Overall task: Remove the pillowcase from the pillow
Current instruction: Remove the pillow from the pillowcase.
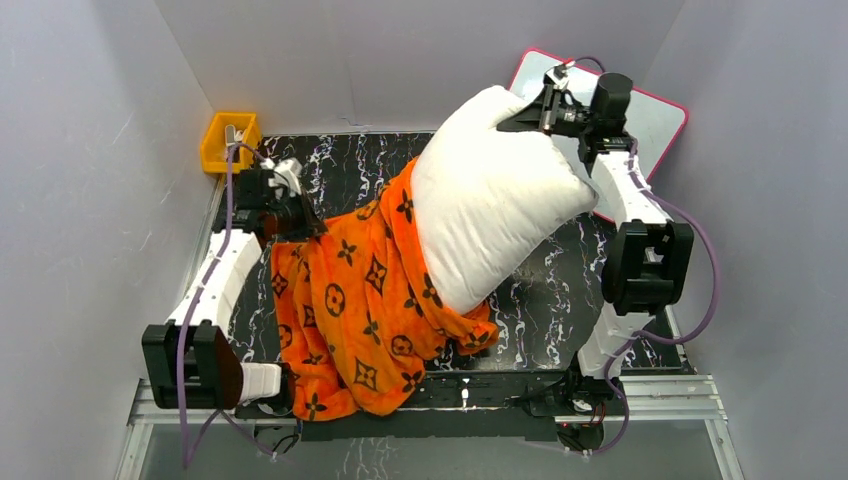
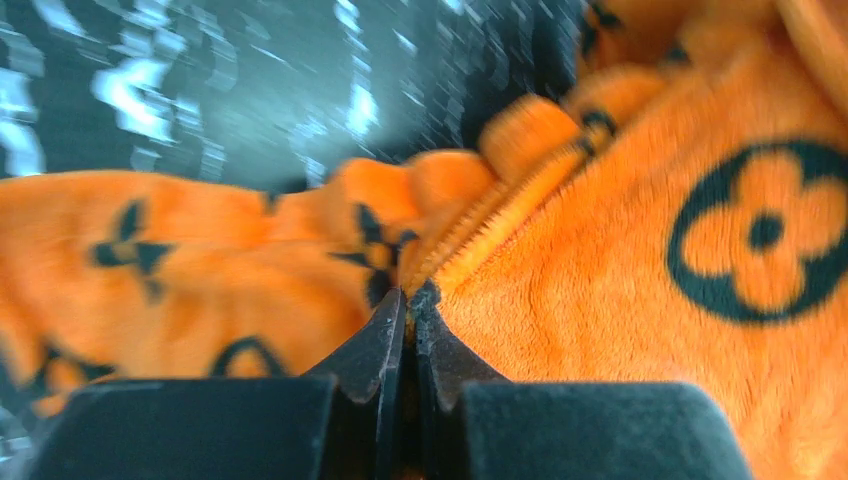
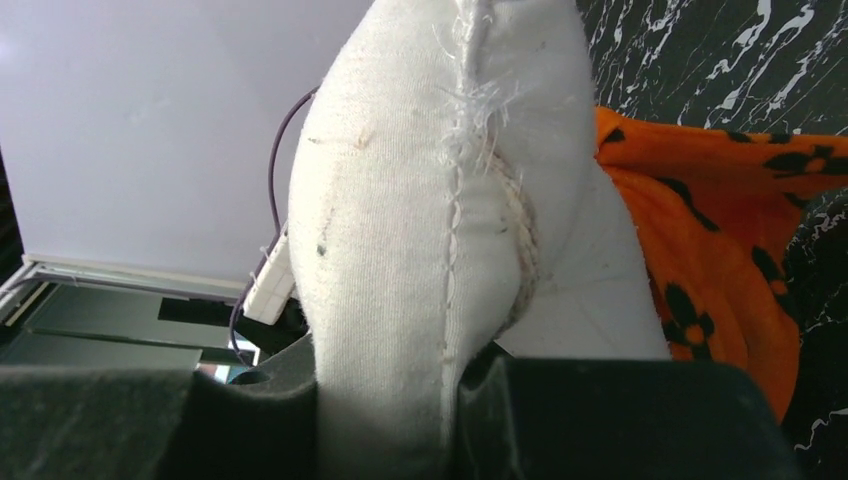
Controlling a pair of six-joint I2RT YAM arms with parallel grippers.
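The white pillow (image 1: pixel 490 190) hangs tilted over the table, its top corner lifted at the back right. My right gripper (image 1: pixel 535 110) is shut on that corner; in the right wrist view the seamed pillow (image 3: pixel 420 200) fills the gap between the jaws of the right gripper (image 3: pixel 390 370). The pillow's lower end still sits inside the orange pillowcase (image 1: pixel 350 300), which lies bunched on the table toward the front left. My left gripper (image 1: pixel 300 228) is at the pillowcase's left edge. In the left wrist view, the left gripper (image 2: pixel 408 295) is shut, pinching a fold of the pillowcase (image 2: pixel 620 300) by its hem.
A yellow bin (image 1: pixel 228 140) stands at the back left corner. A pink-framed whiteboard (image 1: pixel 655 110) leans behind the right arm. The table top (image 1: pixel 540 290) is black marbled, with grey walls on three sides. A metal rail (image 1: pixel 680 400) runs along the near edge.
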